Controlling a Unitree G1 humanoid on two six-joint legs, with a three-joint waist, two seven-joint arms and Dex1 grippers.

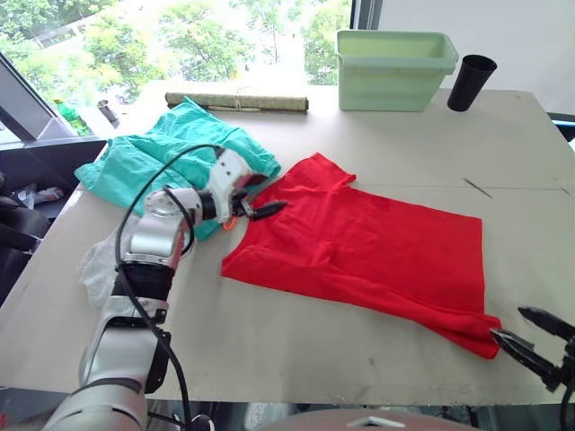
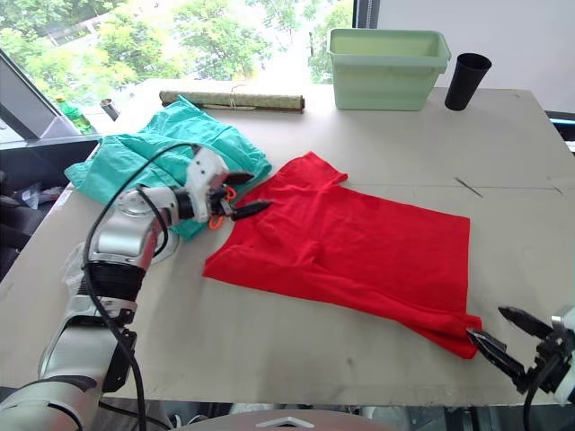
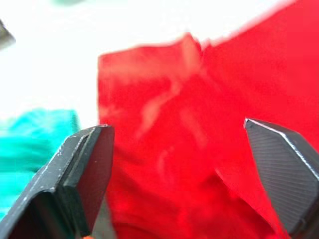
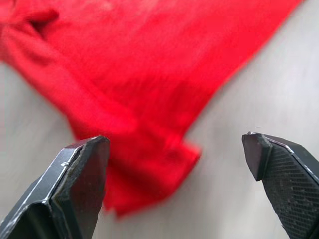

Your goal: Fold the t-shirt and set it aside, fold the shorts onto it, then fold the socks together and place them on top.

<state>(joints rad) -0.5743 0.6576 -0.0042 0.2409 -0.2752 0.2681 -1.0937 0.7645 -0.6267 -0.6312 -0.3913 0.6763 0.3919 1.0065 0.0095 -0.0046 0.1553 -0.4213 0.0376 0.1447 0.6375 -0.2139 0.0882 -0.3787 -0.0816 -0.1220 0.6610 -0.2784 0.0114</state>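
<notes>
- The t-shirt (image 1: 359, 247) lies spread and partly folded across the middle of the worktop (image 1: 296, 346), one sleeve reaching toward the far edge and its lower corner close to the near right corner.
- The shorts (image 1: 171, 153) sit rumpled near the far left corner, their hem touching or overlapping the shirt's left sleeve area; a bit of orange drawstring shows right beside the left gripper.
- The left gripper (image 1: 256, 208) hovers at the shirt's left edge with jaws wide apart and nothing held. Risk: closing here could catch the drawstring or teal fabric along with the red cloth and drag the shorts along with the fold.
- The right gripper (image 2: 508, 346) hangs just off the near right corner of the shirt, jaws wide open and empty. Risk: the corner is a bunched, doubled layer, so a pinch may take only the top ply, or miss the thin cloth and scrape the worktop.
- If one side grips and the other does not, lifting would skew the shirt and undo the existing fold.
- A pale crumpled thing lies by the left edge, partly behind the left arm; I cannot tell whether it is the socks.
- The green bin (image 1: 393, 67), black cup (image 1: 470, 81) and rolled mat (image 1: 247, 102) stand along the far edge, well apart from the shirt.
</notes>
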